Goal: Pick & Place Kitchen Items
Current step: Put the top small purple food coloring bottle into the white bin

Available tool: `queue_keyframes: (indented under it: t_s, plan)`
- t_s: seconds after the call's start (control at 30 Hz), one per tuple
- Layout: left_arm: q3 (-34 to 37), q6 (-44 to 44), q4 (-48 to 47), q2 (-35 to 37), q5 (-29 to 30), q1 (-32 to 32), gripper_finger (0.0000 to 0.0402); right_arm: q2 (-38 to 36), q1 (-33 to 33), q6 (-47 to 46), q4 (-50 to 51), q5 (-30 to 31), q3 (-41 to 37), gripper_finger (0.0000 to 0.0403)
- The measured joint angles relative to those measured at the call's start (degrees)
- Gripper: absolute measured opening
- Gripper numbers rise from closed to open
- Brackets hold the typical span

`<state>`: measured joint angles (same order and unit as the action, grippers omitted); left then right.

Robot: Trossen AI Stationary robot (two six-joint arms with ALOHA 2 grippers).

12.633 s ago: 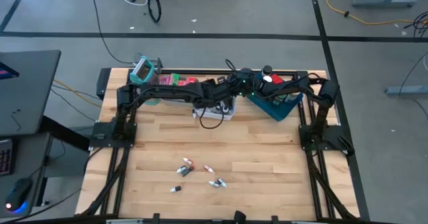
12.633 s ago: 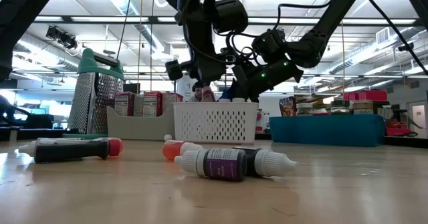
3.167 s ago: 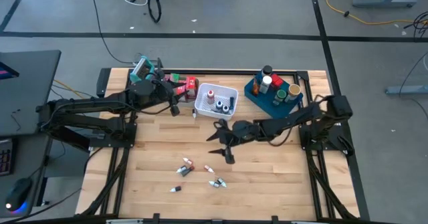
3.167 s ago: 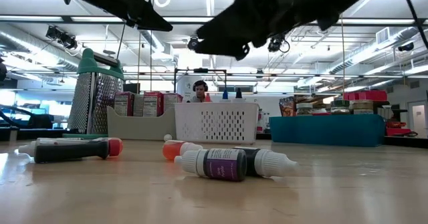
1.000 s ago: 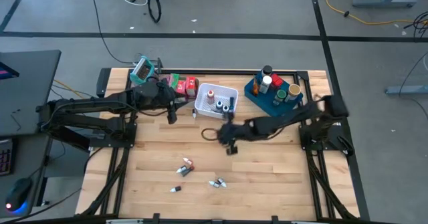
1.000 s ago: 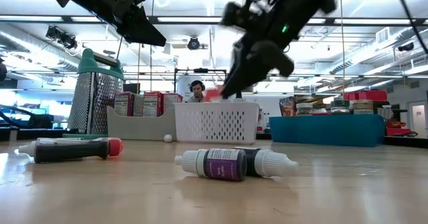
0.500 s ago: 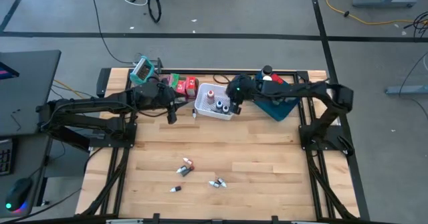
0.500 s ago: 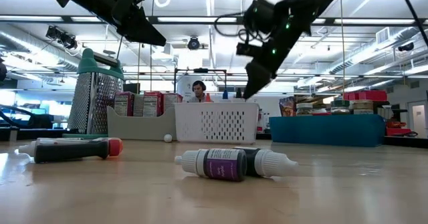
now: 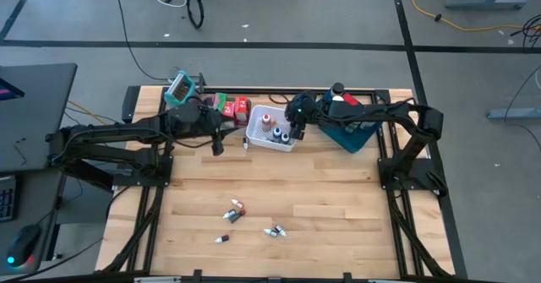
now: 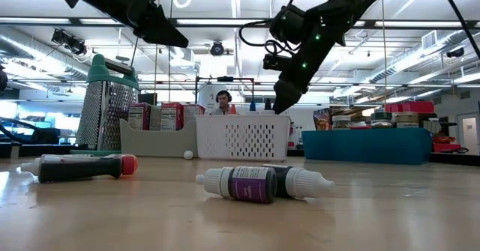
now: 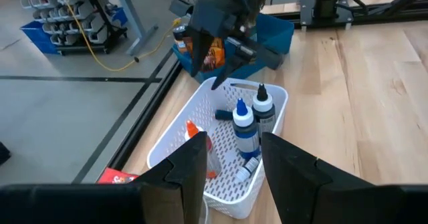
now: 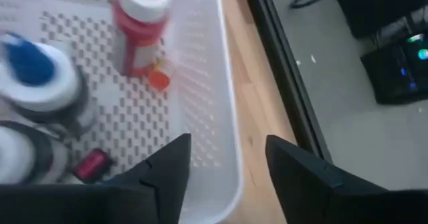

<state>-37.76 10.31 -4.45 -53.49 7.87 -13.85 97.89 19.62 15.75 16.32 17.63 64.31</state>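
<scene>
Right gripper [image 9: 295,124] parted and empty above white mesh basket [image 9: 288,143]; descending carelessly risks toppling upright bottles [image 11: 244,123] inside.

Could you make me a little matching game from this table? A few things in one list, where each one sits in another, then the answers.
Things:
1. white mesh basket
2. blue tray
3. metal grater
4. purple-labelled bottle

Places:
A. lying on its side on the bare wood at the near end of the table
B. under the right gripper
C. standing at the far left corner
D. at the far right, with jars in it

Pairs: 1-B, 2-D, 3-C, 4-A
</scene>
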Motion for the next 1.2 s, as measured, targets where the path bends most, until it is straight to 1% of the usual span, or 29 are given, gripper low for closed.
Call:
queue_keyframes:
  t_s: [0.1, 0.17, 0.23, 0.33, 0.5, 0.57, 0.6, 0.63, 0.73, 0.87, 0.9, 1.0, 1.07, 1.13, 1.2]
  plan:
    - [0.0, -0.3, 0.9, 0.0, 0.0, 0.0, 0.0150, 0.0, -1.0, 0.9, -0.7, -0.1, 0.0, 0.0211]
    - [0.0, -2.0, 1.0, 0.0, -0.1, 0.0, 0.0150, 0.0, -1.7, 1.3, -1.3, -0.2, 0.0, 0.0215]
    - [0.0, -3.8, 1.0, 0.0, -1.9, 0.0, 0.0150, -0.1, -2.3, 1.5, -2.4, -0.1, 0.0, 0.0215]
    - [0.0, -3.9, 1.0, 0.0, -8.9, 0.0, 0.0150, -0.1, -3.2, 2.7, -3.2, 1.1, 0.0, 0.0212]
    - [0.4, -7.4, 1.5, -0.5, -25.8, 0.1, 0.0150, -0.1, -4.4, 3.9, -3.2, 5.9, 0.0, 0.0208]
    - [1.2, -8.3, 1.5, -0.9, -29.8, 0.4, 0.0150, -0.2, -4.5, 5.2, -2.8, 6.4, 0.0, 0.0208]
    - [1.8, -9.2, 1.9, -1.0, -30.2, 0.7, 0.0150, -0.2, -4.6, 5.8, -2.5, 6.3, 0.0, 0.0208]
    - [2.6, -10.6, 2.2, -1.3, -29.5, 1.2, 0.0150, -0.2, -4.7, 6.6, -2.1, 6.0, 0.0, 0.0208]
    - [5.3, -14.2, 3.8, -2.6, -23.7, 3.5, 0.0150, -0.2, -5.3, 7.7, -1.1, 5.8, 0.0, 0.0208]
    - [8.4, -14.6, 11.2, -2.9, -16.5, 9.0, 0.0147, -0.2, -5.5, 6.7, -0.9, 5.9, 0.0, 0.0208]
    - [9.0, -14.7, 12.5, -2.9, -13.6, 10.6, 0.0146, -0.2, -5.5, 6.6, -0.6, 6.0, 0.0, 0.0208]
    - [9.6, -15.1, 13.5, -2.9, -0.1, 15.3, 0.0139, -0.2, -5.6, 7.3, 0.4, 5.9, 0.0, 0.0208]
    - [10.2, -14.5, 13.7, -4.1, 7.7, 17.9, 0.0135, -0.2, -5.6, 7.4, 1.1, 5.9, 0.0, 0.0207]
    - [11.3, -17.0, 12.9, -5.5, 12.2, 20.0, 0.0132, -0.2, -5.6, 7.0, 1.0, 5.9, 0.0, 0.0207]
    - [11.9, -20.8, 14.8, -8.1, 14.6, 21.5, 0.0129, -0.2, -5.6, 7.0, 1.0, 5.9, 0.0, 0.0207]
